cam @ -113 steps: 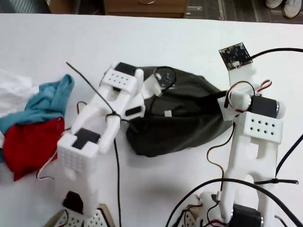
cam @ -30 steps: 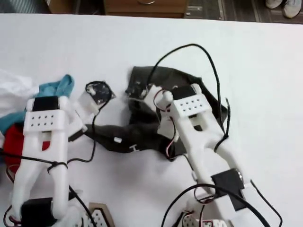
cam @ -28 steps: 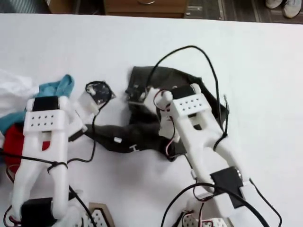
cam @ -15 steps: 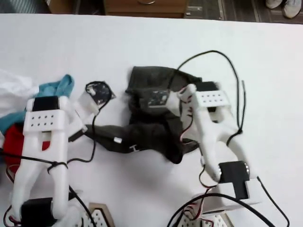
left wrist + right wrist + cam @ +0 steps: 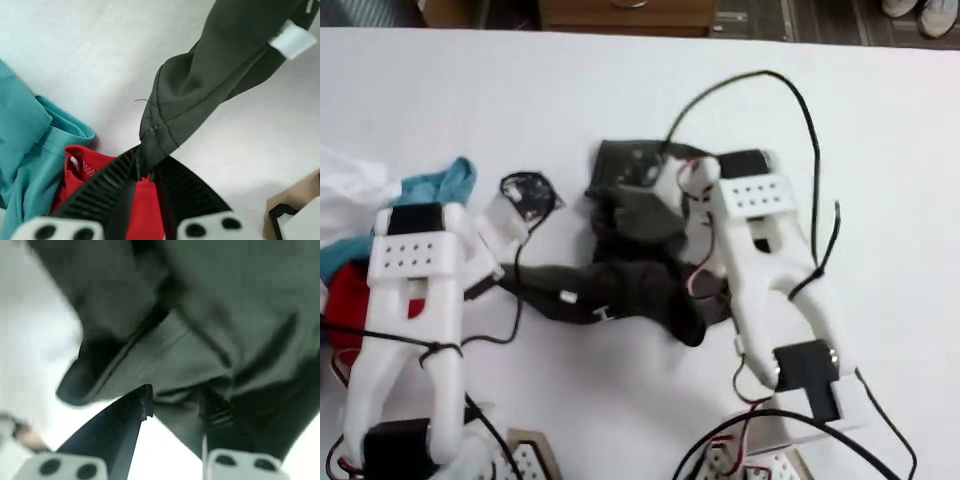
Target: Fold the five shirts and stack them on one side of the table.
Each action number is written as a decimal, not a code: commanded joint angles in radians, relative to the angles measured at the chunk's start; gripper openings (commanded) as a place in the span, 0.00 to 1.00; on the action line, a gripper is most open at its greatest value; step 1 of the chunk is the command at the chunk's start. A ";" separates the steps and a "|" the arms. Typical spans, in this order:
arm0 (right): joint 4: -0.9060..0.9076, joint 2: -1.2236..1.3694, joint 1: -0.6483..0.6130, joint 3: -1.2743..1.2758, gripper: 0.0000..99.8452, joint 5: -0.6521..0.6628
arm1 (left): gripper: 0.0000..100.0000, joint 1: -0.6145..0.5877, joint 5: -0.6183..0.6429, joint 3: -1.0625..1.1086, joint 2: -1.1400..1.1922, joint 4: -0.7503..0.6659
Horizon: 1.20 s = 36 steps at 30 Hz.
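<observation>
A dark grey shirt (image 5: 640, 290) lies bunched in the middle of the white table (image 5: 820, 90). One corner of it is drawn out toward the left. My left gripper (image 5: 488, 275) is shut on that corner (image 5: 155, 135), close to the table. My right gripper (image 5: 660, 200) hangs over the far part of the shirt. In the right wrist view its gripper (image 5: 175, 402) is open, and a fold of the dark cloth (image 5: 180, 355) lies between and behind the fingers.
At the left edge a teal shirt (image 5: 430, 195), a red shirt (image 5: 345, 300) and a white shirt (image 5: 345, 185) lie in a heap beside the left arm. Black cables (image 5: 790, 110) loop above the right arm. Bare table lies to the right and far side.
The right arm swung in over the shirt, shifted right, then came back toward the far left of it. The left arm drew the corner left earlier and has kept still for the last second.
</observation>
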 commanded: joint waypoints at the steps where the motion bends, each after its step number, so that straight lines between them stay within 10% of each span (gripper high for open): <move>1: -0.030 -0.001 -0.079 -0.040 0.17 -0.129 | 0.02 -0.008 -0.005 -0.002 -0.037 0.005; 36: -0.143 0.127 -0.054 -0.025 0.17 -0.278 | 0.02 -0.008 -0.006 -0.002 -0.037 0.006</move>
